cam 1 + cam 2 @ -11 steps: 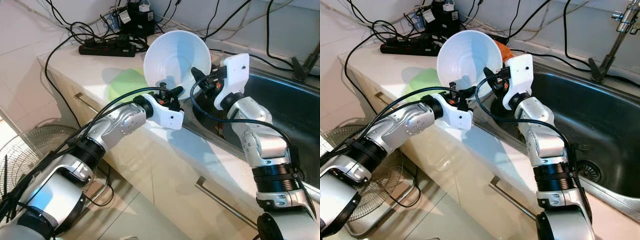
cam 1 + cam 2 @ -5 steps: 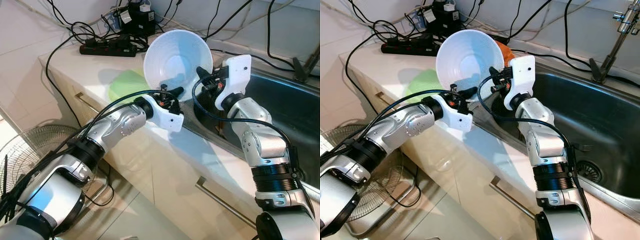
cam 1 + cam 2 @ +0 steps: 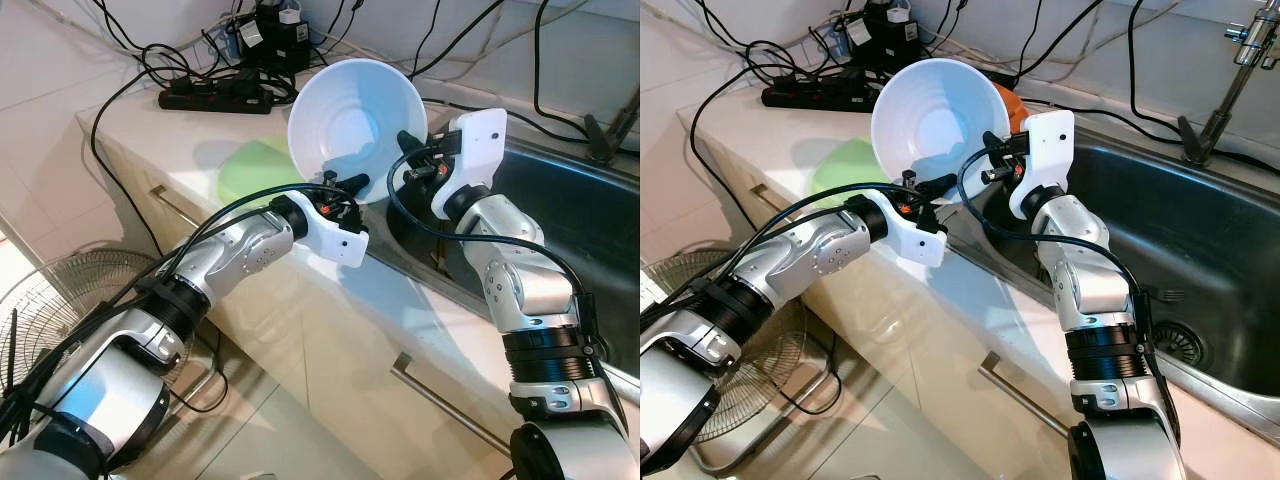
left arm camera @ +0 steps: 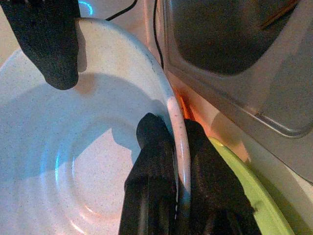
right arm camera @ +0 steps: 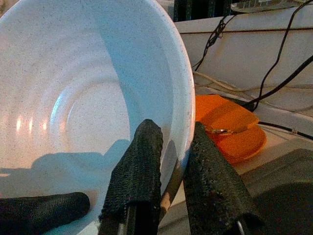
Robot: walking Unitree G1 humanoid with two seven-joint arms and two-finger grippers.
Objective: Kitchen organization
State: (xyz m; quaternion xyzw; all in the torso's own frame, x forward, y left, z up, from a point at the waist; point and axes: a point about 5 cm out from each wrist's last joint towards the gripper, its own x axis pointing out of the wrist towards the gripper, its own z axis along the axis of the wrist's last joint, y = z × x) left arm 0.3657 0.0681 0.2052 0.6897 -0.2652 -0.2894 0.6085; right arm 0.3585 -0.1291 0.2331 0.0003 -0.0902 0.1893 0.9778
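A white bowl (image 3: 350, 115) hangs tilted on its side above the counter edge, with its opening facing me. My left gripper (image 4: 176, 132) is shut on the bowl's lower rim, one finger inside and one outside. My right gripper (image 5: 171, 132) reaches in from the sink side. Its fingers (image 5: 139, 166) straddle the bowl's right rim with a small gap still showing, so it stands open. A green plate (image 3: 250, 165) lies on the counter under the bowl. An orange plate (image 5: 230, 122) sits behind it by the sink corner.
A steel sink (image 3: 1170, 230) with a faucet (image 3: 1240, 40) lies to the right. A black power strip (image 3: 215, 98) and tangled cables crowd the counter's back. Drawer handles (image 3: 440, 400) run along the front, and a floor fan (image 3: 60, 290) stands at lower left.
My right gripper has barely moved, and its fingers still sit around the bowl's right rim. The bowl has shifted slightly in my left gripper.
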